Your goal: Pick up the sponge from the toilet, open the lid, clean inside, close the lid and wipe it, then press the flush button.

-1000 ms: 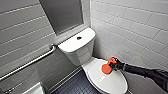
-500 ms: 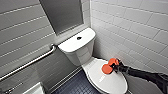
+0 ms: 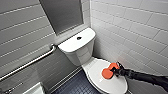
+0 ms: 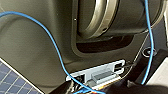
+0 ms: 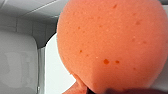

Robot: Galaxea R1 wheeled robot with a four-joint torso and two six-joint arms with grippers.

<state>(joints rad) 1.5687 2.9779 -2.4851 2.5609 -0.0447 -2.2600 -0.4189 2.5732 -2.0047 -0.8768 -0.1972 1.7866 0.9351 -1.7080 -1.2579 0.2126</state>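
Orange sponge (image 3: 109, 71) rests on the closed lid of the white toilet (image 3: 79, 51), its long axis slanting from mid-lid toward the tiled right wall. The right gripper (image 3: 117, 71) has its jaws clamped on the sponge's narrow middle. A dark flush button (image 3: 79, 38) sits on the tank; a grab bar (image 3: 27, 63) lines the left wall.

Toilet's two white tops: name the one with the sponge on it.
The closed bowl lid, nearer the camera, under the sponge; the tank top behind it carries just the dark flush button.
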